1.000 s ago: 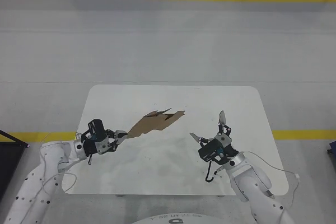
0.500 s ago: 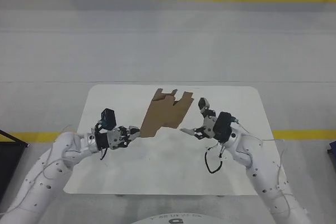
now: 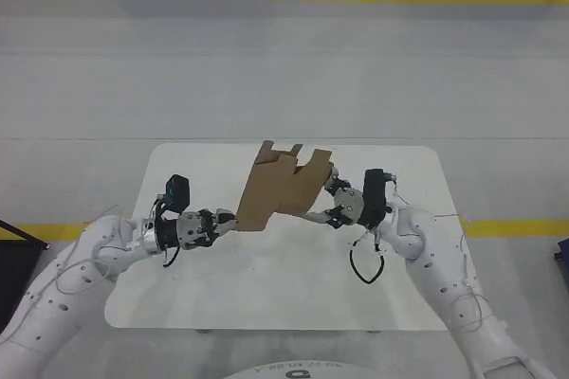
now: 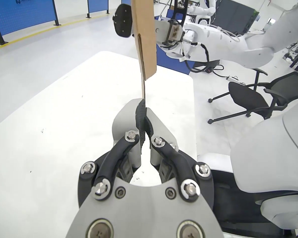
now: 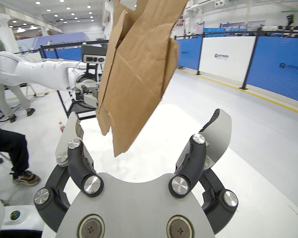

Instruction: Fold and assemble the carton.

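A flattened brown cardboard carton [image 3: 280, 185] hangs upright above the middle of the white table [image 3: 199, 284], its flaps at the top. My left gripper [image 3: 229, 224] is shut on the carton's lower corner; the left wrist view shows the thin carton [image 4: 142, 38] edge-on, pinched between the pads [image 4: 141, 120]. My right gripper [image 3: 324, 201] stands open at the carton's opposite lower side. In the right wrist view the carton [image 5: 136, 70] hangs just beyond and between the spread fingers [image 5: 219, 125], touching neither.
The table's far corners and front half lie bare. Off the table stand a black office chair [image 4: 258, 100] and a black stand [image 5: 89, 75] with equipment; blue and white barrier panels [image 5: 263, 60] line the floor beyond.
The left gripper has lifted and swung the carton from nearly flat to upright. The right arm has come from the table's front right up to the carton's right lower side, fingers still open.
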Robot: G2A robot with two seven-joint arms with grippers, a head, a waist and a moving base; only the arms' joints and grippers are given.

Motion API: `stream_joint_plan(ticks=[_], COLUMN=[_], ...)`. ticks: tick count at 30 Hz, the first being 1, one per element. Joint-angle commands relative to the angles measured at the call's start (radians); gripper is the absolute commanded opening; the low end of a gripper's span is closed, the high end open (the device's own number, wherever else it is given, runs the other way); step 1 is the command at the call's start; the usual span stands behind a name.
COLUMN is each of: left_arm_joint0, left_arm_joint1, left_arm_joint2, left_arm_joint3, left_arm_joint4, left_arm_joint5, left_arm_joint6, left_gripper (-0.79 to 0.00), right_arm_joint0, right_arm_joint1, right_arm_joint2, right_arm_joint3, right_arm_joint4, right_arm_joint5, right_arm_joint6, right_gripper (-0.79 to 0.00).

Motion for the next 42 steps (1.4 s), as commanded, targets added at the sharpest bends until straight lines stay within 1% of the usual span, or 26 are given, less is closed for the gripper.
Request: stream_joint_plan(ticks=[1, 2, 3, 4, 5, 7, 9, 10, 12, 13, 14, 18, 21, 24, 25, 34, 36, 37, 39, 42], left_arm_joint0=[-0.012, -0.017, -0.024, -0.028, -0.033, -0.044, -0.055, -0.060, -0.071, -0.076, -0.081, -0.091, -0.083, -0.069, -0.066, -0.066, -0.056, -0.047, -0.042, -0.051], left_arm_joint1=[0.008, 0.012, 0.016, 0.020, 0.024, 0.032, 0.040, 0.044, 0.053, 0.057, 0.060, 0.076, 0.091, 0.105, 0.109, 0.110, 0.107, 0.104, 0.096, 0.083], left_arm_joint2=[0.023, 0.035, 0.045, 0.057, 0.068, 0.089, 0.108, 0.117, 0.131, 0.138, 0.145, 0.159, 0.164, 0.175, 0.176, 0.176, 0.175, 0.180, 0.207, 0.292], left_arm_joint3=[-0.002, -0.002, -0.002, -0.002, 0.000, 0.005, 0.011, 0.016, 0.031, 0.037, 0.041, 0.070, 0.115, 0.171, 0.191, 0.199, 0.174, 0.161, 0.148, 0.090], left_arm_joint4=[0.013, 0.018, 0.027, 0.033, 0.038, 0.053, 0.068, 0.073, 0.080, 0.081, 0.081, 0.057, 0.028, 0.007, 0.007, 0.008, 0.017, -0.009, -0.124, -0.380], left_arm_joint5=[0.000, 0.000, 0.000, 0.000, 0.000, 0.000, 0.000, 0.000, 0.000, 0.000, 0.000, 0.000, 0.000, 0.000, 0.000, 0.000, 0.033, 0.009, 0.000, 0.000], left_arm_joint6=[0.013, 0.023, 0.032, 0.045, 0.058, 0.082, 0.107, 0.120, 0.146, 0.158, 0.171, 0.251, 0.325, 0.385, 0.401, 0.406, 0.391, 0.390, 0.374, 0.307], left_gripper=[-0.785, -0.785, -0.785, -0.785, -0.785, -0.785, -0.785, -0.785, -0.785, -0.545, 0.000, 0.000, 0.000, 0.000, 0.000, 0.000, 0.000, 0.000, 0.000, 0.000], right_arm_joint0=[0.024, 0.041, 0.055, 0.066, 0.075, 0.092, 0.104, 0.110, 0.118, 0.123, 0.128, 0.150, 0.153, 0.145, 0.142, 0.143, 0.143, 0.140, 0.136, 0.151], right_arm_joint1=[0.004, 0.009, 0.013, 0.017, 0.020, 0.026, 0.033, 0.037, 0.046, 0.051, 0.056, 0.078, 0.089, 0.093, 0.094, 0.094, 0.094, 0.092, 0.085, 0.071], right_arm_joint2=[-0.048, -0.064, -0.076, -0.087, -0.099, -0.118, -0.142, -0.152, -0.179, -0.193, -0.206, -0.232, -0.220, -0.192, -0.185, -0.184, -0.184, -0.187, -0.203, -0.240], right_arm_joint3=[0.013, 0.025, 0.037, 0.045, 0.051, 0.062, 0.062, 0.062, 0.057, 0.054, 0.052, 0.070, 0.092, 0.117, 0.132, 0.137, 0.137, 0.120, 0.082, 0.077], right_arm_joint4=[0.069, 0.094, 0.111, 0.129, 0.151, 0.186, 0.221, 0.231, 0.260, 0.275, 0.294, 0.382, 0.445, 0.457, 0.453, 0.449, 0.449, 0.460, 0.518, 0.525], right_arm_joint5=[0.001, 0.001, 0.001, 0.001, 0.001, 0.001, 0.001, 0.001, 0.001, 0.001, 0.001, 0.001, 0.001, 0.001, 0.001, 0.004, 0.004, 0.001, 0.001, 0.001], right_arm_joint6=[0.018, 0.033, 0.048, 0.058, 0.064, 0.074, 0.075, 0.076, 0.072, 0.070, 0.064, 0.033, -0.033, -0.094, -0.096, -0.092, -0.092, -0.097, -0.138, -0.171], right_gripper=[-0.157, -0.185, -0.246, -0.366, -0.416, -0.557, -0.751, -0.785, -0.785, -0.785, -0.785, -0.785, -0.785, -0.785, -0.785, -0.785, -0.785, -0.785, -0.785, -0.785])
